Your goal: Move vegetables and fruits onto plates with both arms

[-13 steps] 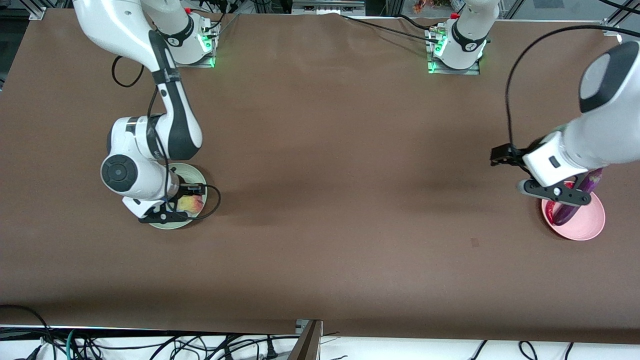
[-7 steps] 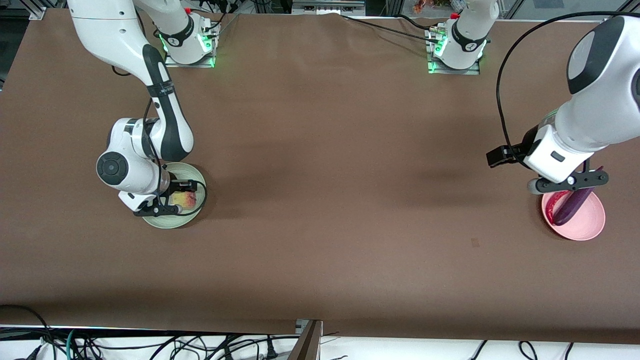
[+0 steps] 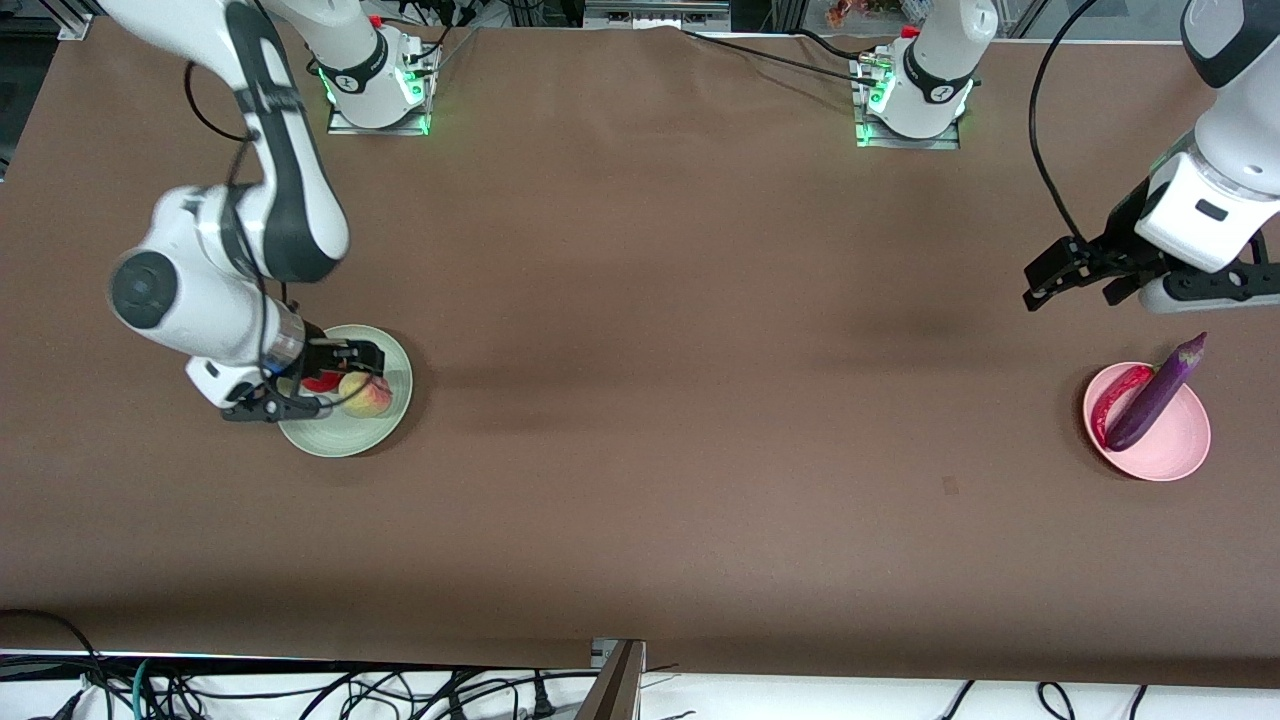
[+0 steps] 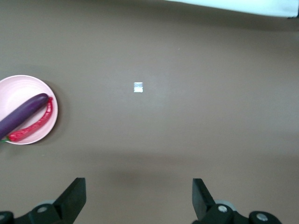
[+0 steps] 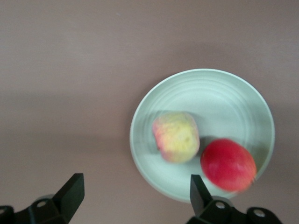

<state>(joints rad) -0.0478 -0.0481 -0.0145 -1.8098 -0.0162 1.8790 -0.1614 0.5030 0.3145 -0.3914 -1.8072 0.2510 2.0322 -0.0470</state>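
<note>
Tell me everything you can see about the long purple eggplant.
The long slim glossy purple eggplant has a dull purple-grey cap at one end. It lies slantwise in the pale pink round plate, its cap end sticking out over the rim toward the robots' bases. The curved red chili pepper lies close alongside it in the same plate. No gripper touches it; the open left gripper is raised away from it.

Brown table (image 3: 660,330), two plates on it.
Green plate (image 3: 345,435) nr right arm's end; pink plate (image 3: 1175,450) nr left arm's end, w/ small pale mark (image 3: 949,485) beside.
</note>
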